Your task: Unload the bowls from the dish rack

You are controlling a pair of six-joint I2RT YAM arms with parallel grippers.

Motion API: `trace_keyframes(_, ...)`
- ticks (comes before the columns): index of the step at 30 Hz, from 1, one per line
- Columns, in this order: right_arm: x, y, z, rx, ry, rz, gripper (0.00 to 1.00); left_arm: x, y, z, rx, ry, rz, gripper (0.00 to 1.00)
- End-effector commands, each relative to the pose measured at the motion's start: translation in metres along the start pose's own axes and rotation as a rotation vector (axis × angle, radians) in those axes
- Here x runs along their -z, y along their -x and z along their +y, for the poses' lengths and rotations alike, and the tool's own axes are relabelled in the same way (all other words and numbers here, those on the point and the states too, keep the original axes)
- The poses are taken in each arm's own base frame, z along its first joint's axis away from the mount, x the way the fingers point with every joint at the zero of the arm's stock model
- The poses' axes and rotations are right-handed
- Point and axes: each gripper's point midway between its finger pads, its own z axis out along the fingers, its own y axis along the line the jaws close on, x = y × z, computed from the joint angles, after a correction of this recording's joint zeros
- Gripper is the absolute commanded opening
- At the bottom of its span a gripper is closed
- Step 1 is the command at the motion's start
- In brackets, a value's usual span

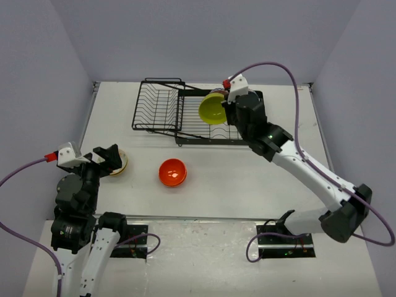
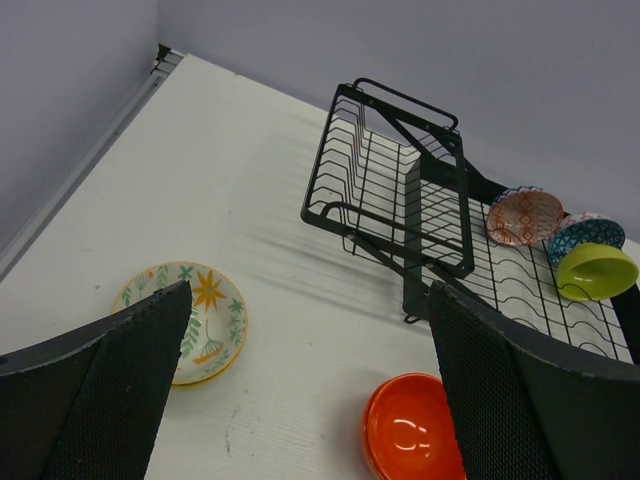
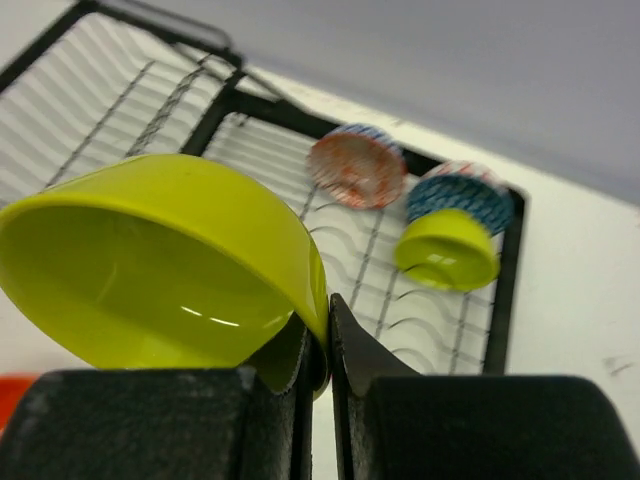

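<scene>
The dish rack (image 1: 158, 108) sits at twelve o'clock on the tabletop (image 1: 247, 179). The right claw (image 3: 328, 335) is pinched tight on the rim of a lime bowl (image 3: 160, 260) above the rack's tray; the left claw (image 2: 310, 300), at eight o'clock, gapes wide, holding nothing.

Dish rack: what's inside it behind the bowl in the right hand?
Three: a red-patterned bowl, a blue-patterned bowl, and a small lime bowl in front of that. The held lime bowl hides part of the dish rack.
</scene>
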Motion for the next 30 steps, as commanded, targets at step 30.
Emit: trace_keyframes(30, 0.068, -0.251, 0.136, -0.036, 0.467, 1.082, 0.07, 0.003, 0.009, -0.002, 0.001, -0.014, -0.046, 1.00)
